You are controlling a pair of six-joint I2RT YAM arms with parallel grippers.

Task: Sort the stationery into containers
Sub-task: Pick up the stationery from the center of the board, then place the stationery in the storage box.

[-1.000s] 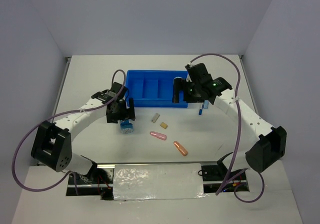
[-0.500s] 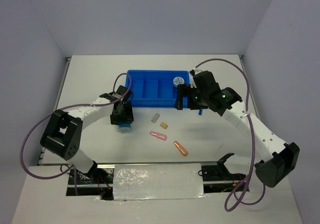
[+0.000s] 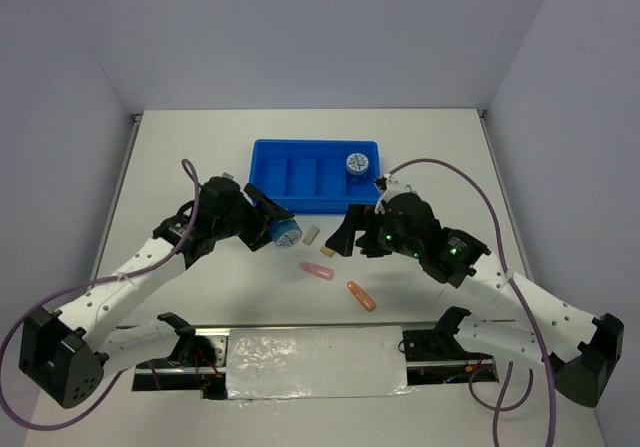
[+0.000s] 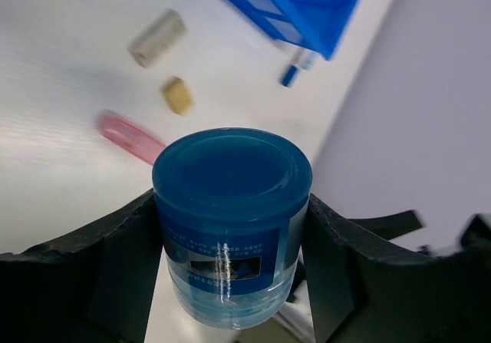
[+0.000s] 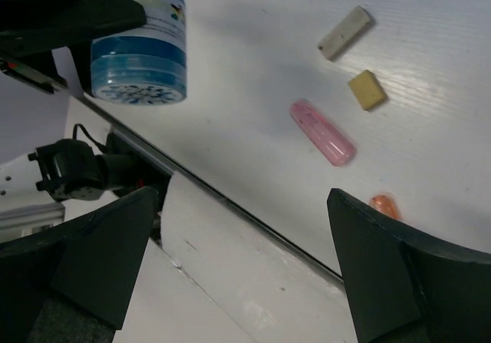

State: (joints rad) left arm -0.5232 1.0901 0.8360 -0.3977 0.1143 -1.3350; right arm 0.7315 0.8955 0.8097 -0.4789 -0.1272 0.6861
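My left gripper (image 3: 281, 230) is shut on a blue-white lidded tub (image 3: 285, 233), held above the table just left of the small pieces; it fills the left wrist view (image 4: 230, 220) and shows in the right wrist view (image 5: 140, 44). A second tub sits in the rightmost compartment of the blue tray (image 3: 300, 144). My right gripper (image 3: 350, 233) is open and empty above the table (image 5: 245, 258). A grey eraser (image 3: 311, 235), tan eraser (image 3: 327, 251), pink capsule (image 3: 316, 270) and orange capsule (image 3: 361, 295) lie in front of the tray. The pen (image 4: 295, 68) lies by the tray's corner.
The tray's other three compartments look empty. A foil-covered strip (image 3: 315, 362) runs along the table's near edge between the arm bases. Grey walls close in the table on the left, back and right.
My left gripper has lifted the tub off the table and carried it right. My right gripper has drawn back from the tray, where the second tub now sits, toward the near side.
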